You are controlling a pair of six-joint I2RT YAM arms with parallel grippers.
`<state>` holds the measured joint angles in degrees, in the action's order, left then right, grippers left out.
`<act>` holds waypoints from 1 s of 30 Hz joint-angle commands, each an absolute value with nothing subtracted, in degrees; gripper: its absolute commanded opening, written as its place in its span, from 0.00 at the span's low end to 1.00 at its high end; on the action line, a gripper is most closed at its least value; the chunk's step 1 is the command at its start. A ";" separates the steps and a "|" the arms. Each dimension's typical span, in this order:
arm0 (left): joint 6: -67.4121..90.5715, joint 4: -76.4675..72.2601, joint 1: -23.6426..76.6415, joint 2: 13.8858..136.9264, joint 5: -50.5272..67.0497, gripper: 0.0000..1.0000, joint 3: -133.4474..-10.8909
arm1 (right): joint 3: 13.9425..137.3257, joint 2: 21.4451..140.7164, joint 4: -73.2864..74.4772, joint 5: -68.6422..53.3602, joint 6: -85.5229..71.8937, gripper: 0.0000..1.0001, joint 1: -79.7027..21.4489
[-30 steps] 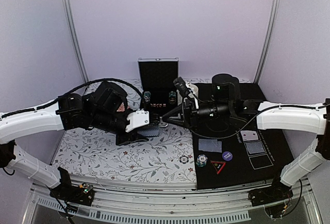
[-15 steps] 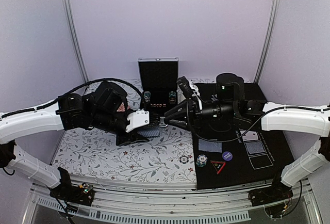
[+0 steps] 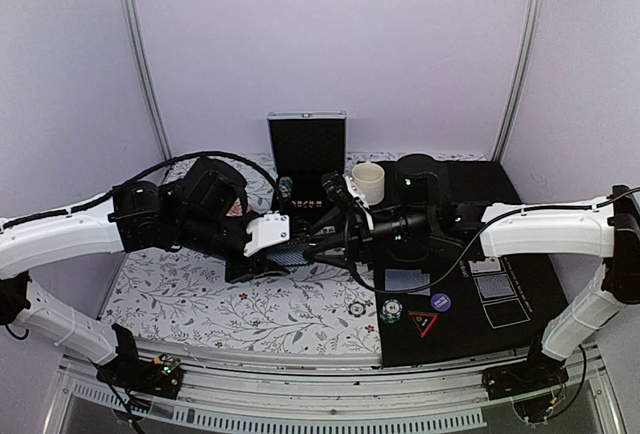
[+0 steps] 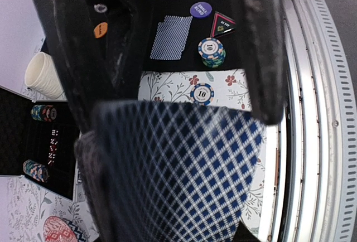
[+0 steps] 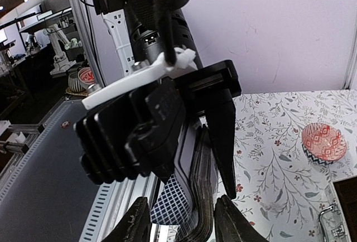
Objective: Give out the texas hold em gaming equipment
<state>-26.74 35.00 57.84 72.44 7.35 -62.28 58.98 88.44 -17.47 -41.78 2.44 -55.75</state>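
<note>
Above the middle of the table, in the top view, the left gripper [image 3: 284, 256] is clamped on a deck of playing cards [image 3: 293, 254] with blue-and-white diamond backs, held in the air over a floral tablecloth [image 3: 200, 299]. The right gripper [image 3: 316, 246] reaches in from the right, its tips at the deck's edge. To the right lies a black mat [image 3: 460, 339] carrying several face-down cards [image 3: 407, 281], a striped chip stack [image 3: 390, 310], a purple disc [image 3: 440, 302] and a black red-edged triangle marker [image 3: 422, 323]. A single chip [image 3: 357, 308] sits on the cloth just beside the mat. Behind stand a cream cup [image 3: 368, 182] and an open black case [image 3: 307, 142]. Pale lilac walls enclose the space. From the left wrist, the deck fills the foreground, gripped between two dark fingers [image 4: 257, 47]. Beyond it lie the cards, chips, purple disc and marker, plus an orange disc [image 4: 100, 29] and a pink ribbed dish [image 4: 56, 232]. From the right wrist, that gripper's jaws stand apart, one finger on either side of the deck's lower end; whether they touch it cannot be told.
</note>
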 commanded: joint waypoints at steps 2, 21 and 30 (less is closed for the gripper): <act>-26.63 33.84 57.17 72.66 8.34 0.38 -62.69 | 61.41 90.06 -19.77 -42.13 3.54 0.32 -56.40; -26.73 33.84 57.16 73.19 7.96 0.38 -62.25 | 58.98 83.52 -10.45 -34.48 1.37 0.05 -54.53; -26.17 33.89 57.13 74.48 8.22 0.37 -63.27 | 59.58 84.24 -10.38 -32.92 -3.13 0.49 -54.57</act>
